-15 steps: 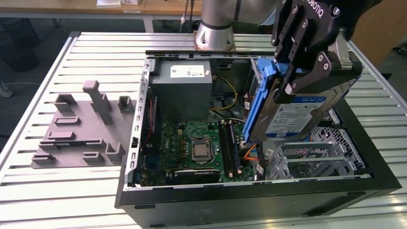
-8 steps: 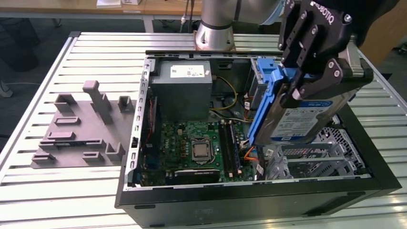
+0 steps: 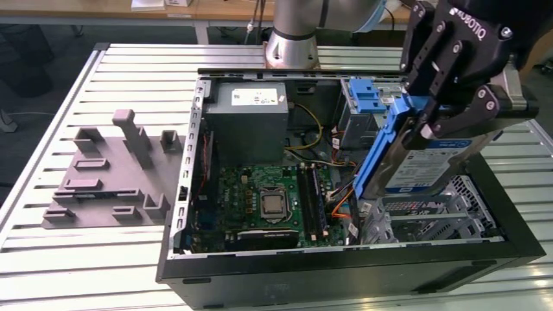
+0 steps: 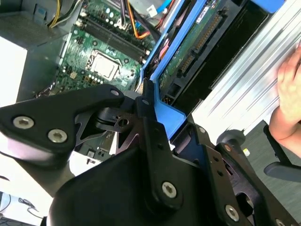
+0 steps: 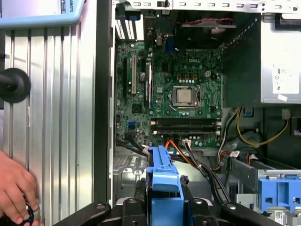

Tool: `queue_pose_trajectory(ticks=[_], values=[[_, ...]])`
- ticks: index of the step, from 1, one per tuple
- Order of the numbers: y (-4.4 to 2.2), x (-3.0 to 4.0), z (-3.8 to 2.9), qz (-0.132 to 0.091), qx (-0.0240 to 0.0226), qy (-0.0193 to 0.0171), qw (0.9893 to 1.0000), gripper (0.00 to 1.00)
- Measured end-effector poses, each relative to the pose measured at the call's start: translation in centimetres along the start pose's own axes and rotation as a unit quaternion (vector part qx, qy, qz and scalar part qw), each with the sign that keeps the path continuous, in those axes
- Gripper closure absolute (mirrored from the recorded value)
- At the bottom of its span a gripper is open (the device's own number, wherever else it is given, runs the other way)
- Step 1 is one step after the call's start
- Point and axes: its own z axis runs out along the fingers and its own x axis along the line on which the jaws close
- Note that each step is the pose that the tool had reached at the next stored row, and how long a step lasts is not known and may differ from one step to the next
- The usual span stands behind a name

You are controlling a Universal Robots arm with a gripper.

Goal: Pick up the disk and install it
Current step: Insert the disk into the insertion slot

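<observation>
At the left of the exterior view a grey fixture block [image 3: 112, 175] lies on the slatted table [image 3: 52, 259], well apart from the work and playing no part in it. The open computer case [image 3: 346, 272] fills the middle of the frame, lying on its side with the panel off, so its inside is reachable from above. Inside it, the grey power supply box [image 3: 250, 123] sits at upper left and the motherboard [image 3: 268, 201] lies flat below it.

At the right of that frame the gripper [image 3: 428, 129] hangs over the case with its fingers clamped narrowly on the upper end of the disk [image 3: 428, 170], gripping it by the blue frame. The disk is in the air, clear of the table, just above the metal drive cage [image 3: 441, 217] in the case's lower right corner. It is probably held there because that cage is its seat.

The disk stands on edge, not flat. Its long axis runs steeply from upper right down to lower left, leaning a little. The labelled face turns toward the exterior view's right. In the second wrist view the circuit-board side of the disk [image 4: 197, 42] shows, with the connector close beside the fingers, facing up toward the camera.

In the first wrist view 1 hand [image 5: 14, 188] of a person rests on the table outside the case.
</observation>
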Motion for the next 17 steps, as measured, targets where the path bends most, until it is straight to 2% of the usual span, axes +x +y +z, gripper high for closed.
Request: queue_pose_trajectory(ticks=[3, 6, 13, 17], values=[[-0.82, 0.03, 0.12, 0.000, 0.0000, -0.0001, 1.0000, 0.64], [-1.32, 0.06, 0.21, 0.000, 0.0000, 0.0000, 1.0000, 0.64], [-1.51, 0.75, 0.31, 0.001, 0.0000, -0.0001, 1.0000, 0.64], [-2.13, 0.81, 0.47, 0.001, 0.0000, -0.0001, 1.0000, 0.64]])
